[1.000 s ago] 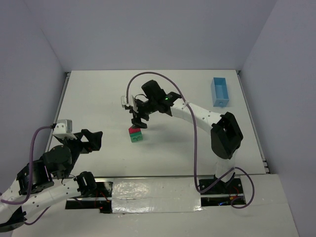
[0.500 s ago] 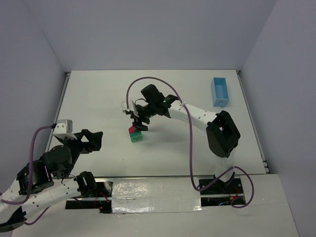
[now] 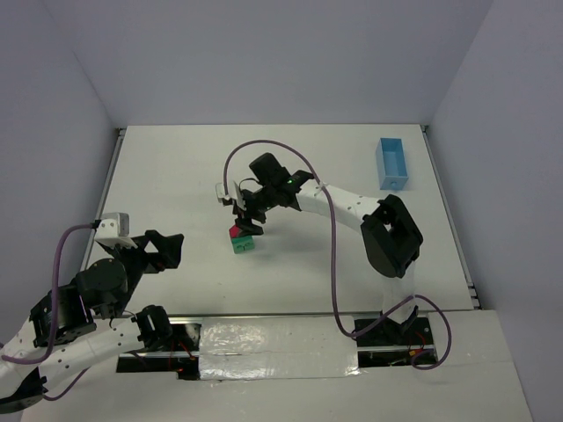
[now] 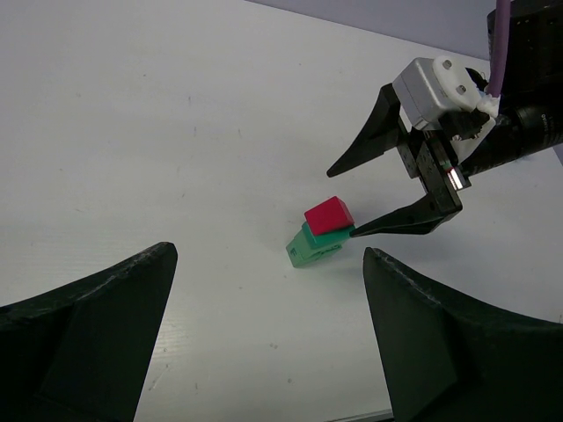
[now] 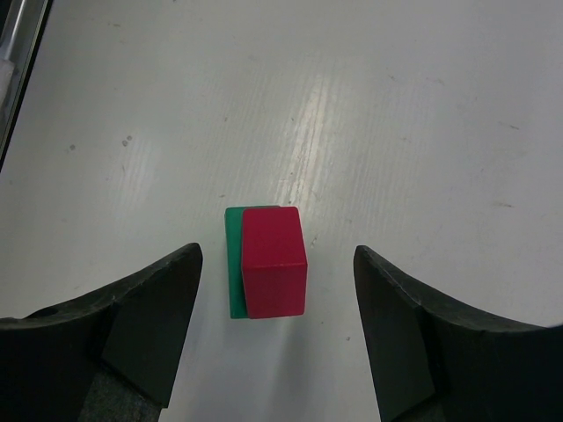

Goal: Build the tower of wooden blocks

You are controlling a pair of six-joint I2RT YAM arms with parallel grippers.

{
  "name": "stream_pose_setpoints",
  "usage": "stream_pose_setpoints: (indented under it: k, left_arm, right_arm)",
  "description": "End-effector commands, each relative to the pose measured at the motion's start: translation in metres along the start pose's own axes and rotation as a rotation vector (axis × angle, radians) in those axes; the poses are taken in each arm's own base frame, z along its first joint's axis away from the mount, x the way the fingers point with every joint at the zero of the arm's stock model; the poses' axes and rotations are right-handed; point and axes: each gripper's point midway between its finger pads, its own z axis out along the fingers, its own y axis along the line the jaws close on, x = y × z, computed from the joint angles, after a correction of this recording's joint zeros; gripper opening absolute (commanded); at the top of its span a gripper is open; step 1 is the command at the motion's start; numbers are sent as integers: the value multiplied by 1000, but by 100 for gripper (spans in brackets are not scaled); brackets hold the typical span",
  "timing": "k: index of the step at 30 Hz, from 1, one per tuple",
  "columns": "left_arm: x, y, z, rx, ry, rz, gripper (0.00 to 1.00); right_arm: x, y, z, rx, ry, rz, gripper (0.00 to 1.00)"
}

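right gripper [image 4: 347, 200] spread wide just above the tower [image 4: 318, 236] — red block [image 5: 274, 261] atop green; left gripper [image 3: 169, 250] likewise spread, well apart.

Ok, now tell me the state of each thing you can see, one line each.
Green blocks: stacked on the table.
Red block: resting on top of the green blocks, offset to one side.
Right gripper: open, fingers on either side of the red block, gripping nothing.
Left gripper: open, empty, apart from the blocks.
Light blue box: standing alone at the table's far right.
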Motion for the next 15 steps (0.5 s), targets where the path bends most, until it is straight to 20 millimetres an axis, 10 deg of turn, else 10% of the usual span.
stream_pose_setpoints:
  k: [1,15]
  left_arm:
    - [-5,-4,1,14,-21,3,99]
    - [-4,-5,1,18,-18,4,99]
  right_arm:
    - [-7,2,1,-5,-24,-17,77]
    - [-4,10,2,-43,-14,7,76]
